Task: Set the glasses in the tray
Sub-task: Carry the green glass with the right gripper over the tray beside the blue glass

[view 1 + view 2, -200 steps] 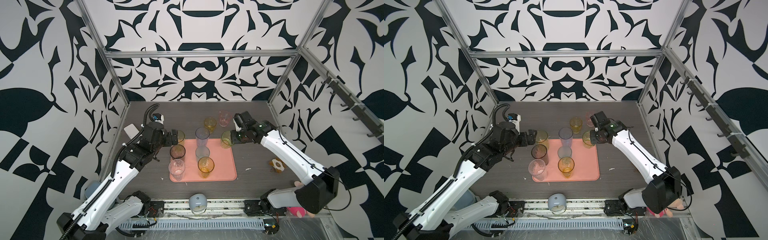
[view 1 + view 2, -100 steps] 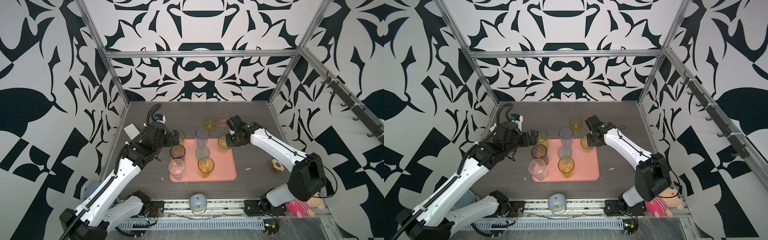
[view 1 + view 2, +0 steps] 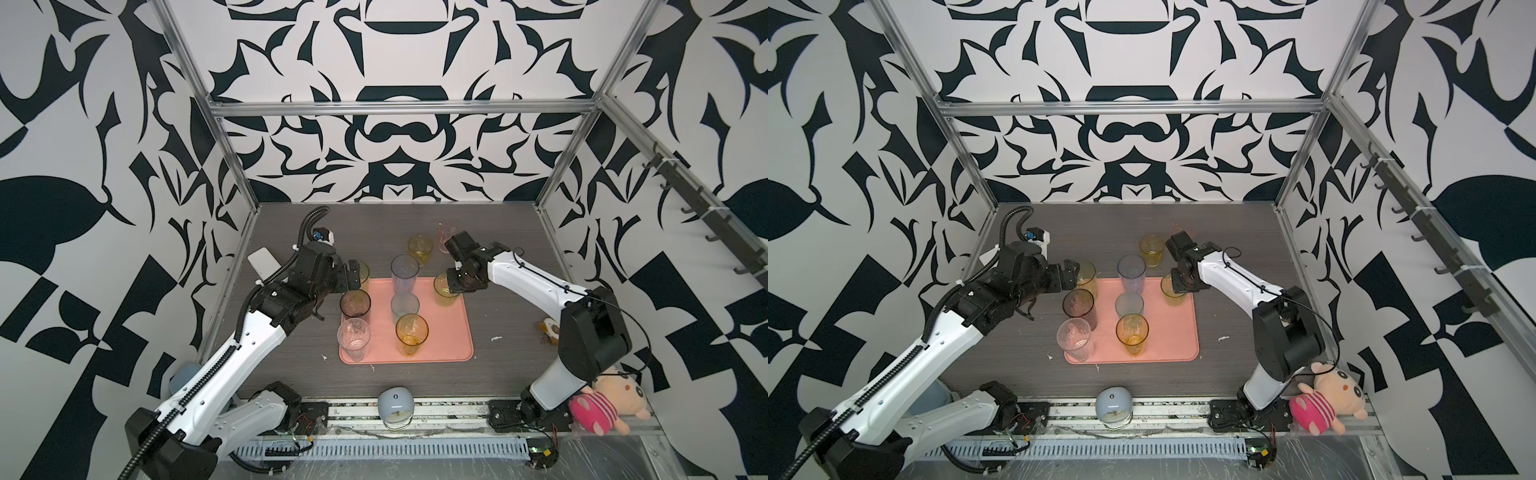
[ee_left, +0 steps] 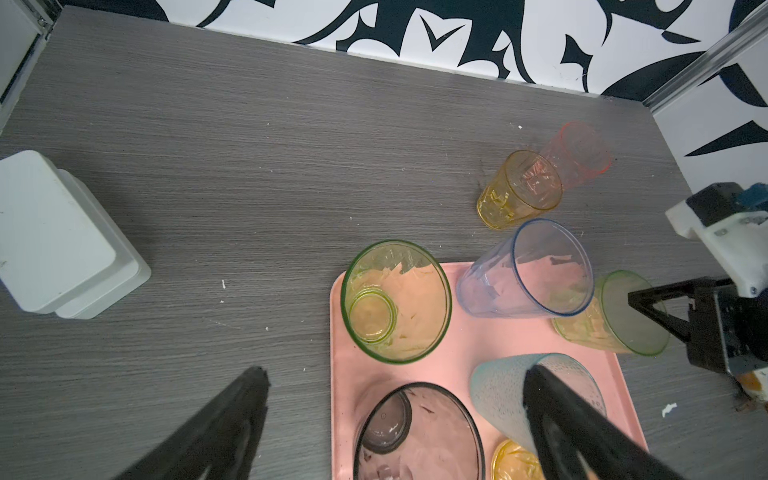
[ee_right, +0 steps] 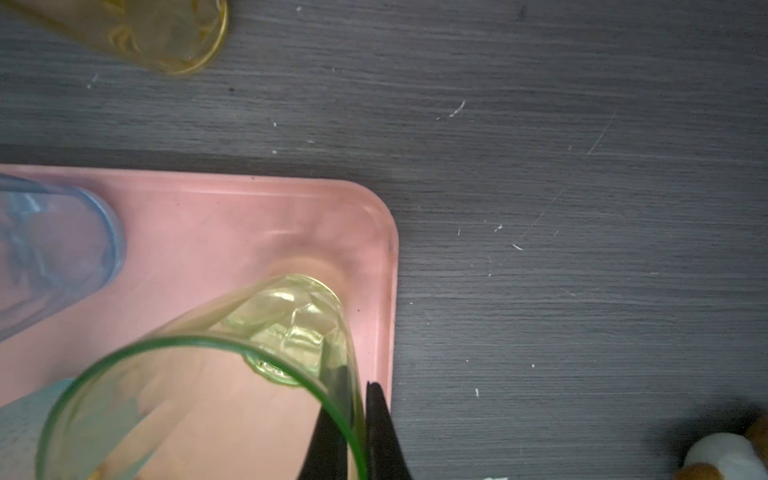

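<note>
Presently the right gripper (image 5: pixel 359 419) is clamped on the rim of a green glass (image 5: pixel 299 316), one finger inside and one outside. That glass is at the tray's (image 3: pixel 449 345) far right corner, base just inside the rim; whether it rests on the tray cannot be told. The tray's near right part is bare, and the table (image 3: pixel 511 357) to its right is open. Opposite, the left gripper (image 4: pixel 397 372) stands wide and holds nothing, a second green glass (image 4: pixel 395 299) in the far left corner just ahead of it. A yellow glass (image 4: pixel 519 191) and a pink glass (image 4: pixel 582 153) stand beyond the far edge.
</note>
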